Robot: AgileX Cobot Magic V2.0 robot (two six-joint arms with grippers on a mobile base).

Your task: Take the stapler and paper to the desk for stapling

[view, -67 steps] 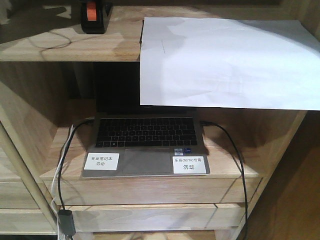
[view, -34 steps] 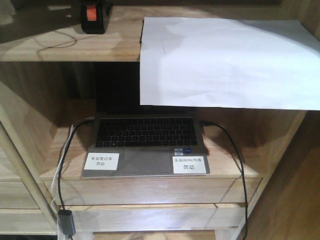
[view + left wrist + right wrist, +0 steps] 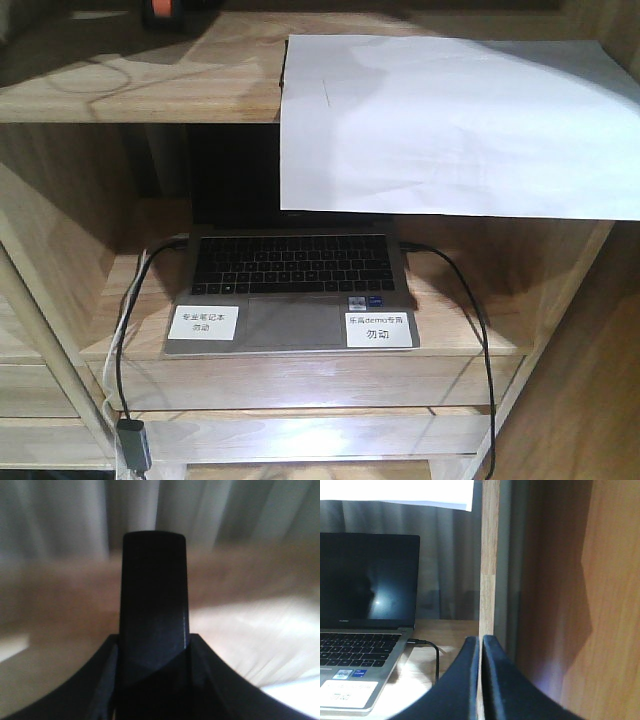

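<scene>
The stapler (image 3: 160,10) shows only as an orange-red patch with a black edge at the top left border of the front view, above the upper shelf (image 3: 150,90). In the left wrist view it is a black bar (image 3: 155,595) standing up between the jaws, and my left gripper (image 3: 155,645) is shut on it. The white paper (image 3: 450,125) lies on the upper shelf, its front part hanging over the edge. Its lower edge (image 3: 395,492) tops the right wrist view. My right gripper (image 3: 481,640) is shut on nothing, low beside a shelf upright (image 3: 490,555). The desk is out of view.
An open laptop (image 3: 300,290) with two white labels sits on the lower shelf under the paper; its dark screen (image 3: 367,580) faces the right wrist camera. Black cables (image 3: 480,330) run from both its sides. A wooden side panel (image 3: 600,605) stands right of my right gripper.
The stapler has gone up and a little left, from resting on the upper shelf to the top border of the front view. The paper and laptop have not moved.
</scene>
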